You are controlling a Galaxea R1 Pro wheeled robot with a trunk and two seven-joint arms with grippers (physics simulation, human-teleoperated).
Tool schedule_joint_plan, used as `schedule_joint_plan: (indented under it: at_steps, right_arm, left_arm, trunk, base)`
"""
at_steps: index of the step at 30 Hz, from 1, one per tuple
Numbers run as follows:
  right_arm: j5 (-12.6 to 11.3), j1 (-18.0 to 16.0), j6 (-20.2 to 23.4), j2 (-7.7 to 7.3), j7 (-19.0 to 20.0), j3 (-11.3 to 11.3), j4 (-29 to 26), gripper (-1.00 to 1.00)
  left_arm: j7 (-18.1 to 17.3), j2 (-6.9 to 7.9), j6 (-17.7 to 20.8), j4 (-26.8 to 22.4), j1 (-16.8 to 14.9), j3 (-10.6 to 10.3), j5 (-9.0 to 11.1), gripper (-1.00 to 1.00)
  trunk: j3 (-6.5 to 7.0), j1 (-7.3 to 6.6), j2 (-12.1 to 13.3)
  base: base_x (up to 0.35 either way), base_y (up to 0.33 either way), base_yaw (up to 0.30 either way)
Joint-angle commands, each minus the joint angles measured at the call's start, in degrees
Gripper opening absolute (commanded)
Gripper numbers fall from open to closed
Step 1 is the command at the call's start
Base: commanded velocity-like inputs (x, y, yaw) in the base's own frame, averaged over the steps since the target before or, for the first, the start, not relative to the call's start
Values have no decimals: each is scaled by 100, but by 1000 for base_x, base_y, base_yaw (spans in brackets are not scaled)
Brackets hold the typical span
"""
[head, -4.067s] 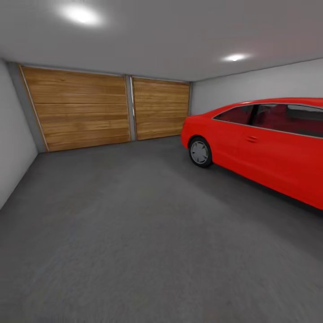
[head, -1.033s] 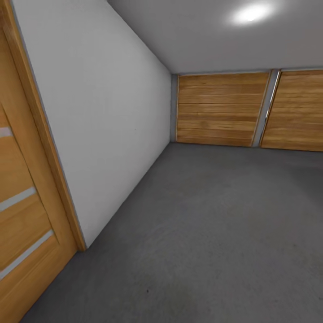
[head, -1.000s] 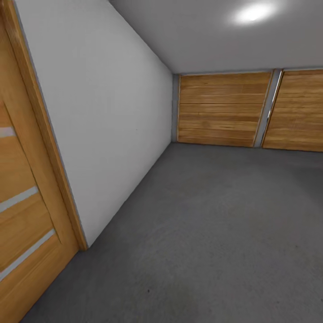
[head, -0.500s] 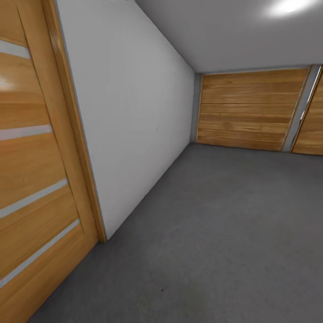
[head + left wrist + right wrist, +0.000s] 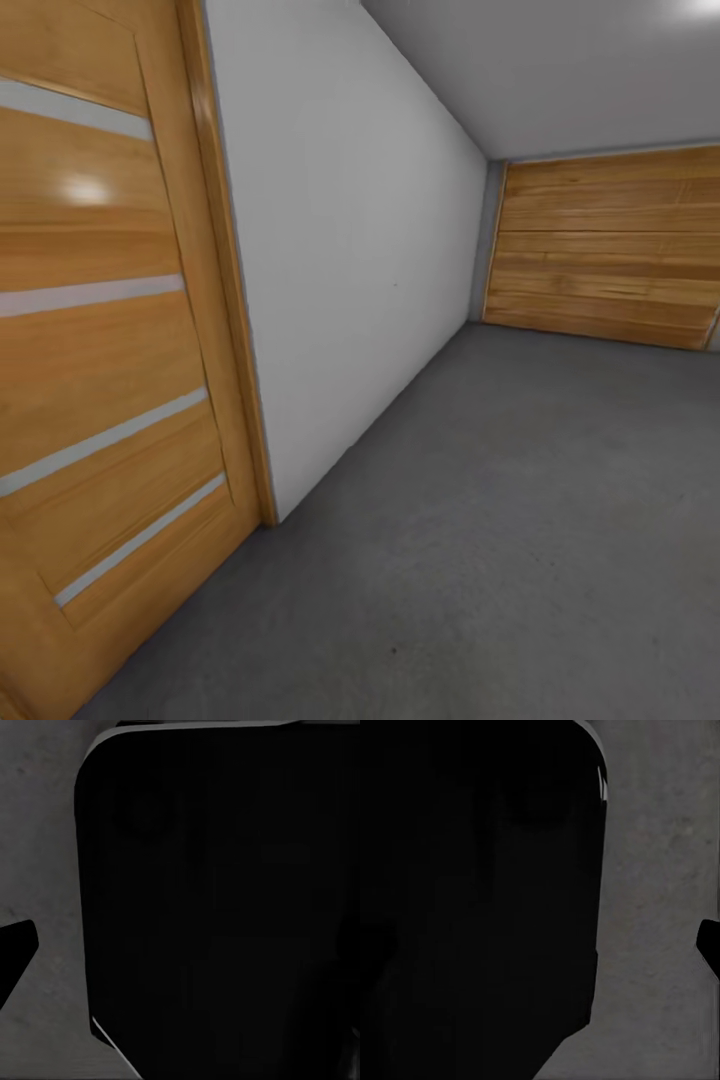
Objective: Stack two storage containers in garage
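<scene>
One wood door (image 5: 100, 350) at left, white wall (image 5: 350, 250), plank garage door (image 5: 610, 245) beyond grey floor (image 5: 520, 520). Pincer states: cannot tell.

No text, label, brand, number or sign can be read anywhere. The door (image 5: 100, 350) carries only pale horizontal stripes, the wall (image 5: 350, 250) is blank, the plank door (image 5: 610, 245) shows bare wood grain, and the floor (image 5: 520, 520) is unmarked. Both wrist views show a dark, unlettered shape over grey concrete.
</scene>
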Motion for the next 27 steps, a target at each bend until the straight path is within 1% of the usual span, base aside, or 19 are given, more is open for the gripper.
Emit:
schedule_joint_plan:
  at_steps: [1,4,6,8,9,12,18,27]
  right_arm:
    - [4,3,-13,-1,-13,6,-4,100]
    - [-3,3,-8,3,-13,6,-4,100]
    - [-4,3,-8,4,-13,6,-4,100]
    - [-5,3,-8,5,-13,6,-4,100]
    - [-5,3,-8,5,-13,6,-4,100]
    - [-5,3,-9,11,-13,6,-4,100]
    - [-5,3,-10,17,-13,6,-4,100]
    - [-5,3,-11,31,-13,5,-4,100]
  left_arm:
    - [-4,-5,-9,-3,2,18,17,100]
    - [-7,-11,-18,1,2,102,31,100]
    - [-8,-11,-21,-1,2,214,59,100]
    - [-6,-8,-26,-4,2,425,107,100]
    - [-5,-6,-27,-6,2,481,118,100]
    - [-2,-4,-28,-5,2,556,131,100]
    - [1,-3,-24,0,2,603,144,100]
    - [1,-3,-20,1,2,605,146,100]
  trunk:
    - [-3,0,-2]
    - [3,0,-2]
    - [9,0,-2]
    - [15,0,-2]
    - [19,0,-2]
    - [30,0,-2]
    - [58,0,-2]
    - [103,0,-2]
  base:
    - [0,0,289]
    - [0,0,289]
    - [0,0,289]
    - [0,0,286]
    - [0,0,283]
    - [0,0,278]
    - [0,0,246]
    - [0,0,226]
